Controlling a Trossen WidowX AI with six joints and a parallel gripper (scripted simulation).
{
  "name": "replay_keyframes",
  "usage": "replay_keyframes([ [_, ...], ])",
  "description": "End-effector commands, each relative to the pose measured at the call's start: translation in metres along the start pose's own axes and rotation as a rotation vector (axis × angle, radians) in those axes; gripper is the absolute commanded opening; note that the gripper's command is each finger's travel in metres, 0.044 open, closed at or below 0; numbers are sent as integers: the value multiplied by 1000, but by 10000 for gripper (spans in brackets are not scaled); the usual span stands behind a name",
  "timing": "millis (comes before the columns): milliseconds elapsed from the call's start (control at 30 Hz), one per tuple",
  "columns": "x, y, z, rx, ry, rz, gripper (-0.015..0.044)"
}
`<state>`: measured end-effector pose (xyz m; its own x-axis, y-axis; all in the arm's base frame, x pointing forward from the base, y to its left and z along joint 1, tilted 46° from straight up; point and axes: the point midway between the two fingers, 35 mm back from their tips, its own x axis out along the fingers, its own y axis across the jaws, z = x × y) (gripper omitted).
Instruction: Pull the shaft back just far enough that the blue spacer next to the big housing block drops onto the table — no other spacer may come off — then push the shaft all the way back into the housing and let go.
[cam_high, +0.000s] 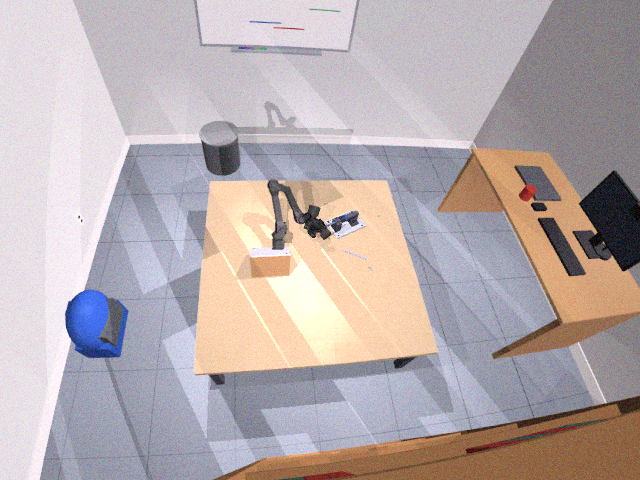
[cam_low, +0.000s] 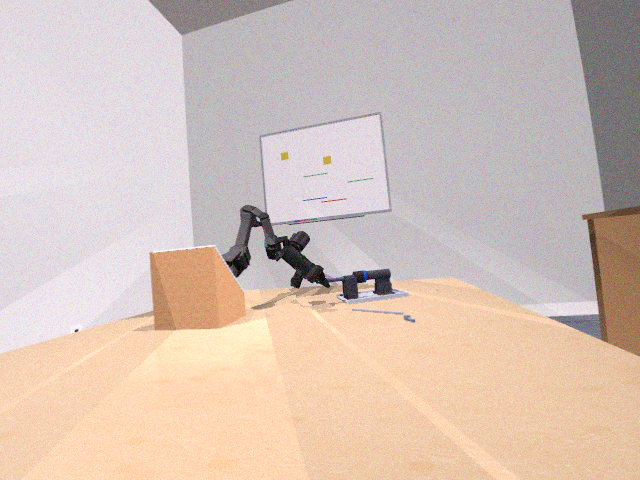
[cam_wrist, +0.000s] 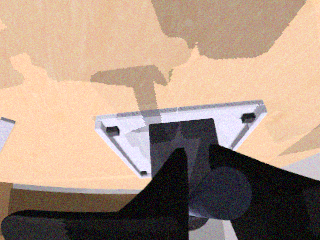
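My gripper (cam_high: 327, 233) (cam_low: 327, 283) (cam_wrist: 196, 154) is shut on the shaft (cam_low: 337, 279), at its free end on the left of the fixture. A round dark-blue disc (cam_wrist: 227, 192), seemingly the shaft's end, shows by the fingers in the wrist view. The shaft runs over the near support block (cam_low: 349, 287) (cam_wrist: 167, 137) toward the big housing block (cam_low: 383, 283). The blue spacer (cam_high: 346, 217) (cam_low: 363, 275) is up on the shaft line against the housing, with a dark part (cam_low: 357, 276) on its other side. Separate spacers are hard to tell apart. The white base plate (cam_low: 371, 296) (cam_wrist: 230, 113) carries both blocks.
A thin grey rod (cam_high: 355, 254) (cam_low: 377, 311) lies on the table in front of the fixture, with a small grey piece (cam_high: 369, 268) (cam_low: 408, 318) at its end. A wooden box (cam_high: 269, 266) (cam_low: 183, 291) with a white top stands by the arm's base.
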<state>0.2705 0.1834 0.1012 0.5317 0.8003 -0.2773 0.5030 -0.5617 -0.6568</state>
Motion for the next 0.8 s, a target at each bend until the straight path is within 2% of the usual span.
replay_keyframes([
  [0, -1, 0, 0, -4, 1, -1, 0],
  [767, -3, 0, 2, -4, 1, -1, 0],
])
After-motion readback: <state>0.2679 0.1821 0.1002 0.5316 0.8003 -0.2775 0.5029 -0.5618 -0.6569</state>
